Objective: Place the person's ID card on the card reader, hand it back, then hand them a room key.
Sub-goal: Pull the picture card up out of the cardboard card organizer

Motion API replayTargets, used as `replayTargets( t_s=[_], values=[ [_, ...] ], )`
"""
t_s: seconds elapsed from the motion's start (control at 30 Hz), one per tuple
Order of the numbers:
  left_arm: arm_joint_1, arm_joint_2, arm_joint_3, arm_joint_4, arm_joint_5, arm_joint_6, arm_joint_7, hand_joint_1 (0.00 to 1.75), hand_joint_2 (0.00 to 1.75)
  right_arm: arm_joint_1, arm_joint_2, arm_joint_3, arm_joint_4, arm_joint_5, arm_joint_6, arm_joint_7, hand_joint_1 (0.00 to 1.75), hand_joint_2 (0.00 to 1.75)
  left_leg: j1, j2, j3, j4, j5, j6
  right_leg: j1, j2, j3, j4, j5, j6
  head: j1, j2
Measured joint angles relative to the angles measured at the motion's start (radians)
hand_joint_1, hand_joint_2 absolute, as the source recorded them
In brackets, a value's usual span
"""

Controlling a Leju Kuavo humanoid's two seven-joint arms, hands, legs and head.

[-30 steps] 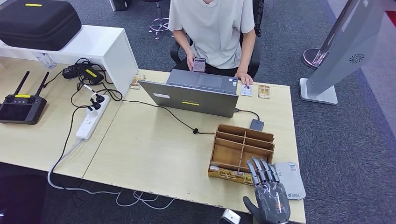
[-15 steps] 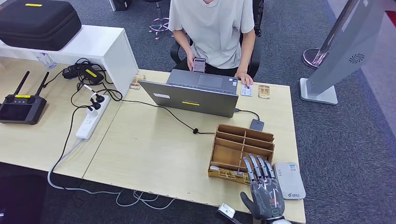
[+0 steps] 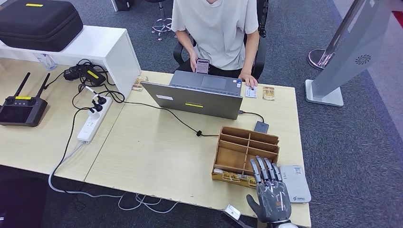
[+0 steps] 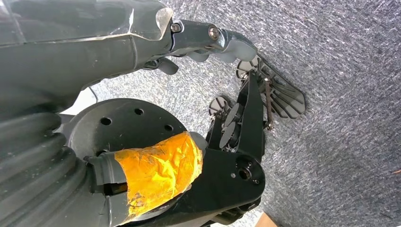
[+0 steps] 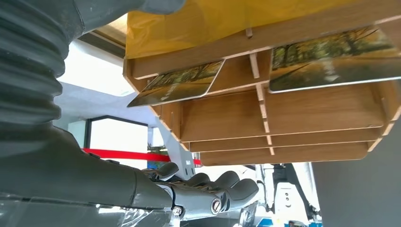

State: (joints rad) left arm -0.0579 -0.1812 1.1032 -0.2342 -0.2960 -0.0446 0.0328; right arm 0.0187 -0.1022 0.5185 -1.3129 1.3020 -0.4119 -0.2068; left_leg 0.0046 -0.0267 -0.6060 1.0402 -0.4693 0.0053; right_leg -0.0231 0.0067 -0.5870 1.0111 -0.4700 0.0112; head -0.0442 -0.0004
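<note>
The ID card [image 3: 251, 91] lies at the table's far edge, by the fingers of a seated person [image 3: 216, 28] who holds a phone in the other hand. The white card reader [image 3: 295, 183] sits at the near right corner. My right hand [image 3: 270, 194] is beside it, holding nothing, its straight fingers reaching over the near edge of the wooden organizer [image 3: 247, 142]. Room key cards [image 3: 231, 177] lie in the organizer's front slots. In the right wrist view, two key cards [image 5: 179, 82] rest in the organizer [image 5: 246, 120], apart from the hand's fingers [image 5: 213, 189]. My left hand [image 4: 208, 42] hangs over the carpet, holding nothing.
An open grey laptop [image 3: 197, 97] stands between me and the person, its cable running across the table. Another card [image 3: 269, 92] lies by the ID card, and a small dark box [image 3: 261, 126] sits behind the organizer. A power strip [image 3: 92, 121] and a controller [image 3: 21, 107] lie to the left.
My right hand has shifted slightly forward and to the left, so its fingertips now reach further over the organizer's near edge. The person and the cards have not moved.
</note>
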Motion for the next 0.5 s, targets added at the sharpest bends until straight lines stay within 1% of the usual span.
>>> replayTargets(
  t_s=[0.27, 0.5],
  values=[
    [0.000, 0.000, 0.006, 0.000, 0.002, 0.000, 0.000, 0.00, 1.75, 0.000, 0.000, -0.014, 0.000, 0.007, -0.003, 0.004, 0.00, 1.75, 0.000, 0.000, 0.000, 0.000, 0.000, 0.000, 0.000, 0.000, 0.000, 0.000, 0.000, 0.000, 0.000, 0.000],
    [0.000, -0.004, 0.014, 0.000, 0.006, 0.003, 0.000, 0.00, 1.75, 0.001, 0.002, -0.054, -0.015, 0.017, -0.010, 0.008, 0.00, 1.75, 0.000, 0.000, 0.000, 0.000, 0.000, 0.000, 0.000, 0.000, 0.000, 0.000, 0.000, 0.000, 0.000, 0.000]
  ],
)
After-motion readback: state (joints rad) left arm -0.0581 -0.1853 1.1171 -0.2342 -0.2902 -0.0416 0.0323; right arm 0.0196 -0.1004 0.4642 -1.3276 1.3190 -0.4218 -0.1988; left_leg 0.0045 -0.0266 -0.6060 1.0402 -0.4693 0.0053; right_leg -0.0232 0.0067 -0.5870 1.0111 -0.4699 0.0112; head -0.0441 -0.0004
